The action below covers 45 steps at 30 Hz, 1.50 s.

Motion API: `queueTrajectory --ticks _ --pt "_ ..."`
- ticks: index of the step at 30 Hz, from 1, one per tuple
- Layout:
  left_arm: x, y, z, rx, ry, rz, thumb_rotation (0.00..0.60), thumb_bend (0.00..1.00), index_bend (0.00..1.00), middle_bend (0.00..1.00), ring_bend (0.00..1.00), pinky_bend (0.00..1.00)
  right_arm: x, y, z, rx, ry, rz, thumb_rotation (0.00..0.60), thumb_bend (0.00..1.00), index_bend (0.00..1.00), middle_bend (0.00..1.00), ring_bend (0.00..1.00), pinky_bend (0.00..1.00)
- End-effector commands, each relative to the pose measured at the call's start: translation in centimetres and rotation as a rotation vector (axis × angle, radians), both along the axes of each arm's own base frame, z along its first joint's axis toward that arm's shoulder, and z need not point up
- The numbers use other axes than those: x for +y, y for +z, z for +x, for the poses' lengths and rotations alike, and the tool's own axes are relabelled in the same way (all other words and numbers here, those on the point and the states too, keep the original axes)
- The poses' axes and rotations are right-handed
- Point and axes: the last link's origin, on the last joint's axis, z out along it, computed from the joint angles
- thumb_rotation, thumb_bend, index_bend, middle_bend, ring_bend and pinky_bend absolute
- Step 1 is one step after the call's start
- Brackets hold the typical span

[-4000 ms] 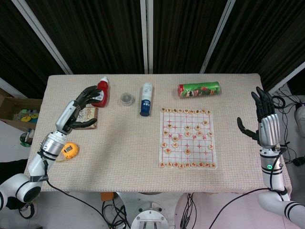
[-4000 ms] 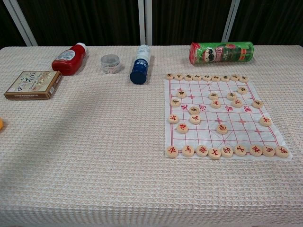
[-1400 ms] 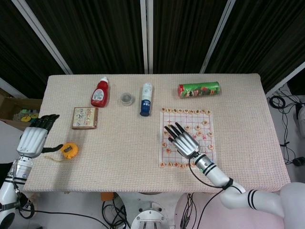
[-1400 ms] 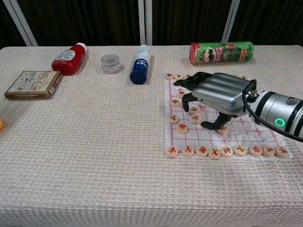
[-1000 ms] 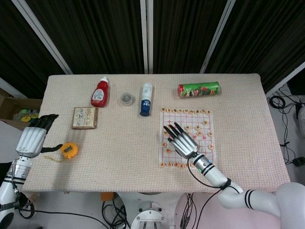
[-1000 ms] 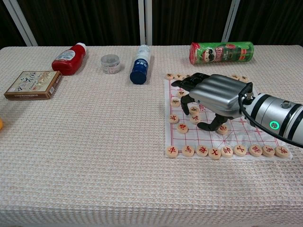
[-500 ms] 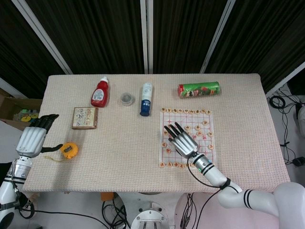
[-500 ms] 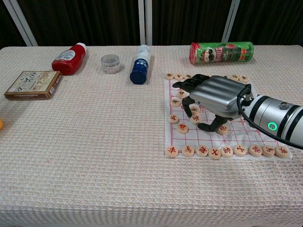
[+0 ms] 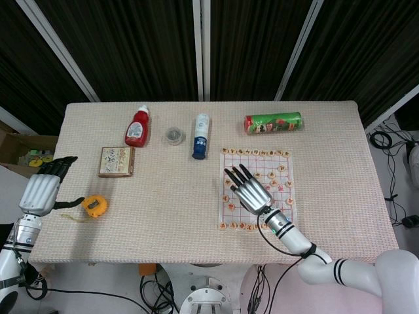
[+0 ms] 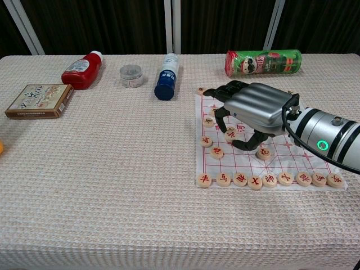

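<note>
Hovering over the chess mat (image 9: 257,190), head view: right hand (image 9: 250,192) fingers spread, nothing visibly held; left hand (image 9: 40,190) open at tabletop's 9 o'clock edge, beside the tape measure (image 9: 91,206). Chest view: right hand (image 10: 254,108) palm-down above chess pieces (image 10: 230,135), one lifted; fingertip contact hidden, left hand cut off.
</note>
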Motion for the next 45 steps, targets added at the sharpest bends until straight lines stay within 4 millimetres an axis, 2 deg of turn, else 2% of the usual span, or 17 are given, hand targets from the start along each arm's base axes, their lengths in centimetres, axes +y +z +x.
queueTrajectory --ticks 1,23,39,43,45 --pt "0.0 0.0 -0.1 -0.005 0.003 0.0 0.474 0.13 0.11 0.12 0.12 0.21 -0.4 0.2 -0.1 -0.001 -0.008 -0.016 0.6 0.31 0.55 0.02 0.0 0.0" --pt "-0.6 0.6 -1.1 -0.013 0.041 0.0 0.471 0.13 0.11 0.12 0.12 0.21 -1.4 -0.2 -0.2 0.019 -0.047 -0.032 0.6 0.31 0.54 0.02 0.0 0.0" --pt "-0.5 0.6 -1.1 -0.017 0.038 -0.006 0.471 0.13 0.11 0.12 0.12 0.21 -1.4 -0.3 -0.1 0.019 -0.044 -0.031 0.6 0.3 0.33 0.02 0.0 0.0" --pt "-0.6 0.6 -1.1 -0.021 0.037 -0.005 0.472 0.13 0.11 0.12 0.12 0.21 -1.2 0.3 0.0 0.002 -0.036 -0.037 0.6 0.3 0.3 0.01 0.0 0.0" --pt "-0.6 0.6 -1.0 -0.022 0.034 -0.004 0.469 0.13 0.11 0.12 0.12 0.21 -0.8 1.3 -0.1 -0.015 -0.025 -0.05 0.6 0.3 0.29 0.01 0.0 0.0"
